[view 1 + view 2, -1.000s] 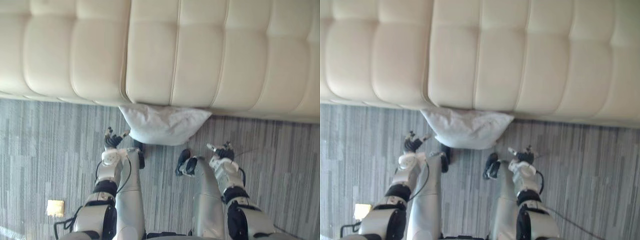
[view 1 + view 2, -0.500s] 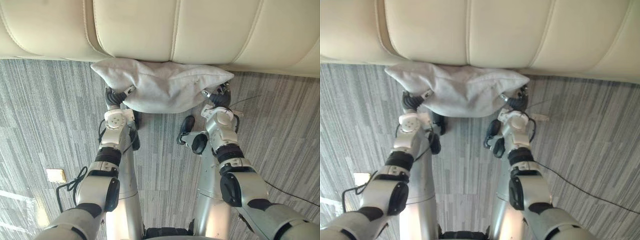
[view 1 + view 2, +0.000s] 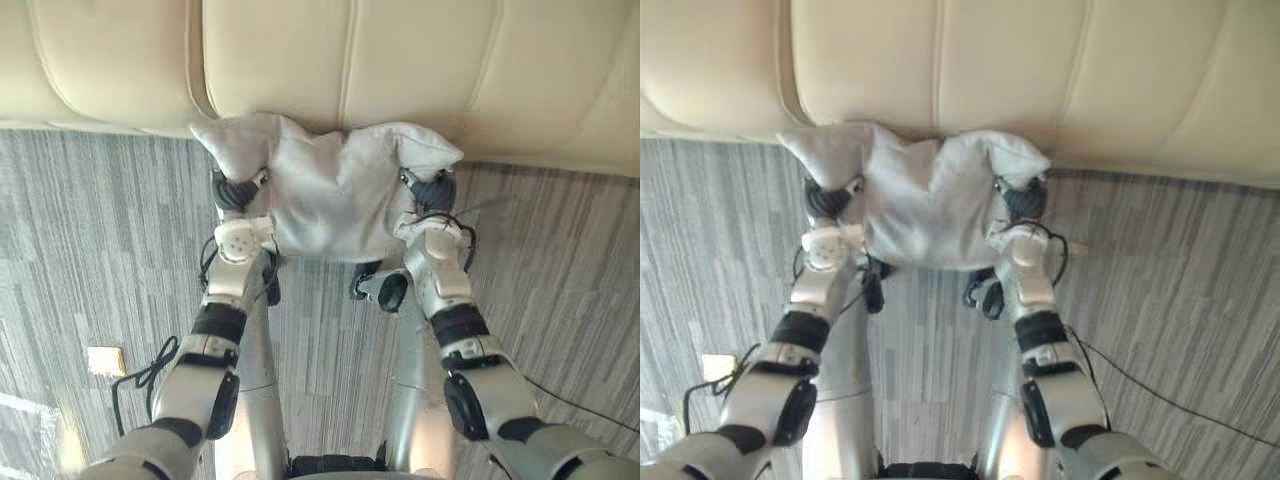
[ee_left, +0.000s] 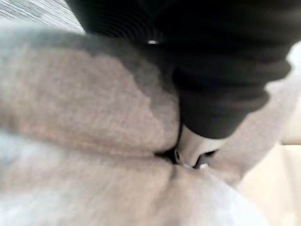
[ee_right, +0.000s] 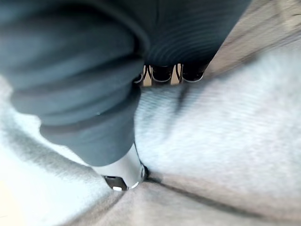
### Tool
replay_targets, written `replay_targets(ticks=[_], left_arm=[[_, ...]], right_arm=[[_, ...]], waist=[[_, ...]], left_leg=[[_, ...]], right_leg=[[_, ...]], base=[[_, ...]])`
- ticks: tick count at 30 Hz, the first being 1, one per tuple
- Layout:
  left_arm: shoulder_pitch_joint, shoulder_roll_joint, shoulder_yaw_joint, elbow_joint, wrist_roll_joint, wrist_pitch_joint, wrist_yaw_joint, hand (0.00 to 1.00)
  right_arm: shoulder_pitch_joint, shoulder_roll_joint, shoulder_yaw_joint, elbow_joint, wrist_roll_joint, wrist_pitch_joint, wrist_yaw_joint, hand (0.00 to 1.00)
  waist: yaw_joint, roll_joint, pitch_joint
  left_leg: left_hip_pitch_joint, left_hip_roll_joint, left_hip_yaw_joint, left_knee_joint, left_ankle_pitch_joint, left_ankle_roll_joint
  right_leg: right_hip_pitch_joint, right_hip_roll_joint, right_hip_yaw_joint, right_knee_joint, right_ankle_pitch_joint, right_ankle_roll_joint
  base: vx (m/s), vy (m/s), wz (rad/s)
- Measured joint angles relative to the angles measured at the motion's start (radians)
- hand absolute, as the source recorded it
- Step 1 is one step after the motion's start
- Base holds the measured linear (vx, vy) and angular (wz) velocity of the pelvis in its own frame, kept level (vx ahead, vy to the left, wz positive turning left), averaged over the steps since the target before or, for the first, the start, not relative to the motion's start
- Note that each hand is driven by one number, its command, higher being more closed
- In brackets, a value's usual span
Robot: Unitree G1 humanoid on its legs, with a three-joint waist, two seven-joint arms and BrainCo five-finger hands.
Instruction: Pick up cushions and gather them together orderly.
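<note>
**One cushion gripped at both ends, nothing gathered yet**

Left eye view: a single pale grey cushion (image 3: 335, 195) hangs between the two hands, just in front of the cream sofa (image 3: 400, 70) and above the striped grey carpet (image 3: 90, 230). The left hand (image 3: 237, 193) holds its left end and the right hand (image 3: 432, 192) its right end; both far corners flop over the hands. The pick-up looks under way. Carrying this cushion to a place and setting it with any others is all still to do, and I see no other cushion here.

Right eye view: the same scene, with the cushion's near edge hanging clear of the carpet, as far as I can judge.

Left wrist view: the thumb (image 4: 193, 150) is sunk into a deep crease of grey fabric, so this hand is clamped on the cushion.

Right wrist view: the thumb (image 5: 120, 172) presses one face of the cushion while dark fingertips (image 5: 162, 73) show past its edge, a pinch on the cloth.

Half a second ago the cushion lay wide and flat at the sofa's foot, with the hands just reaching its near corners. Now it is bunched narrower and raised. A second ago both hands were just short of it. The camera has shifted too.
</note>
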Motion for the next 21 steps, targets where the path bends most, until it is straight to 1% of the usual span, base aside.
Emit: replay_targets(ticks=[1, 3, 4, 6, 7, 8, 9, 10, 12, 13, 14, 15, 17, 21], left_arm=[[0.013, -0.002, -0.011, -0.013, 0.0, -0.003, 0.0, 1.0], [0.097, -0.007, -0.073, -0.102, 0.001, -0.015, 0.0, 1.0], [0.113, -0.008, -0.087, -0.115, 0.001, -0.015, 0.0, 1.0], [0.227, -0.027, -0.132, -0.195, 0.004, -0.029, -0.001, 1.0], [0.244, -0.032, -0.135, -0.213, 0.004, -0.036, -0.002, 1.0], [0.289, -0.043, -0.147, -0.249, 0.003, -0.049, -0.004, 1.0], [0.329, -0.046, -0.16, -0.269, 0.003, -0.058, -0.008, 1.0], [0.353, -0.047, -0.162, -0.28, 0.003, -0.059, -0.01, 1.0], [0.463, -0.046, -0.17, -0.336, 0.003, -0.064, -0.026, 1.0], [0.488, -0.046, -0.172, -0.348, 0.002, -0.065, -0.03, 1.0], [0.536, -0.046, -0.178, -0.368, 0.002, -0.071, -0.035, 1.0], [0.562, -0.045, -0.18, -0.379, 0.002, -0.075, -0.041, 1.0], [0.655, -0.041, -0.203, -0.431, 0.003, -0.081, -0.051, 1.0], [0.75, -0.037, -0.214, -0.467, 0.003, -0.084, -0.075, 1.0]], right_arm=[[0.021, 0.001, 0.0, -0.017, -0.001, -0.008, 0.0, 1.0], [0.147, 0.002, 0.001, -0.119, -0.01, -0.02, 0.0, 1.0], [0.176, 0.003, 0.003, -0.135, -0.014, -0.022, 0.0, 1.0], [0.32, 0.005, 0.015, -0.201, -0.03, -0.033, 0.002, 1.0], [0.34, 0.005, 0.017, -0.215, -0.031, -0.035, 0.003, 1.0], [0.394, 0.005, 0.02, -0.249, -0.049, -0.037, 0.009, 1.0], [0.445, 0.003, 0.03, -0.274, -0.067, -0.039, 0.013, 1.0], [0.47, 0.002, 0.039, -0.288, -0.071, -0.039, 0.016, 1.0], [0.582, 0.001, 0.063, -0.358, -0.112, -0.039, 0.034, 1.0], [0.607, -0.001, 0.071, -0.374, -0.119, -0.039, 0.038, 1.0], [0.662, -0.001, 0.081, -0.406, -0.142, -0.039, 0.049, 1.0], [0.688, -0.001, 0.086, -0.421, -0.15, -0.039, 0.055, 1.0], [0.778, -0.001, 0.093, -0.469, -0.183, -0.04, 0.066, 1.0], [0.853, 0.0, 0.096, -0.482, -0.216, -0.04, 0.098, 1.0]], waist=[[0.0, -0.001, -0.002], [-0.001, -0.001, -0.002], [-0.001, -0.001, -0.004], [-0.004, -0.003, -0.1], [-0.005, -0.004, -0.102], [-0.006, -0.003, -0.107], [-0.006, -0.005, -0.124], [-0.006, -0.005, -0.137], [-0.003, -0.007, -0.194], [-0.003, -0.008, -0.207], [0.0, -0.006, -0.225], [0.002, -0.008, -0.239], [0.006, -0.007, -0.301], [0.009, -0.004, -0.367]], left_leg=[[0.021, -0.001, 0.004, -0.017, 0.002, -0.002], [0.162, -0.008, 0.021, -0.112, 0.032, -0.003], [0.197, -0.011, 0.021, -0.133, 0.035, -0.006], [0.268, -0.015, 0.025, -0.189, 0.039, -0.011], [0.296, -0.015, 0.026, -0.202, 0.042, -0.015], [0.367, -0.016, 0.029, -0.229, 0.043, -0.017], [0.431, -0.017, 0.036, -0.268, 0.043, -0.018], [0.461, -0.019, 0.038, -0.288, 0.044, -0.018], [0.571, -0.028, 0.052, -0.354, 0.046, -0.016], [0.597, -0.031, 0.054, -0.372, 0.046, -0.016], [0.661, -0.034, 0.059, -0.411, 0.048, -0.015], [0.687, -0.034, 0.06, -0.431, 0.049, -0.016], [0.767, -0.039, 0.072, -0.493, 0.052, -0.015], [0.885, -0.051, 0.084, -0.588, 0.062, -0.017]], right_leg=[[0.017, 0.0, -0.001, -0.012, 0.001, -0.001], [0.149, 0.004, -0.015, -0.092, 0.018, -0.005], [0.182, 0.004, -0.018, -0.109, 0.02, -0.004], [0.254, 0.004, -0.035, -0.171, 0.028, -0.003], [0.283, 0.005, -0.037, -0.183, 0.036, -0.008], [0.361, 0.008, -0.046, -0.219, 0.036, -0.005], [0.426, 0.01, -0.051, -0.259, 0.039, 0.004], [0.456, 0.013, -0.053, -0.279, 0.041, 0.007], [0.564, 0.015, -0.058, -0.349, 0.046, 0.015], [0.59, 0.015, -0.06, -0.366, 0.046, 0.019], [0.654, 0.016, -0.066, -0.406, 0.051, 0.028], [0.681, 0.017, -0.069, -0.427, 0.053, 0.031], [0.76, 0.019, -0.072, -0.491, 0.058, 0.039], [0.873, 0.03, -0.072, -0.59, 0.075, 0.055]], base=[[-0.01, -0.043, 0.05], [0.03, -0.037, 0.04], [0.05, -0.018, 0.05], [0.11, 0.008, 0.03], [0.16, 0.011, 0.02], [0.14, 0.0, 0.05], [0.14, -0.003, 0.06], [0.15, -0.002, 0.03], [0.17, 0.004, 0.02], [0.19, 0.006, 0.06], [0.16, 0.003, 0.05], [0.18, 0.0, 0.06], [0.2, 0.008, 0.0], [0.15, 0.02, -0.03]])
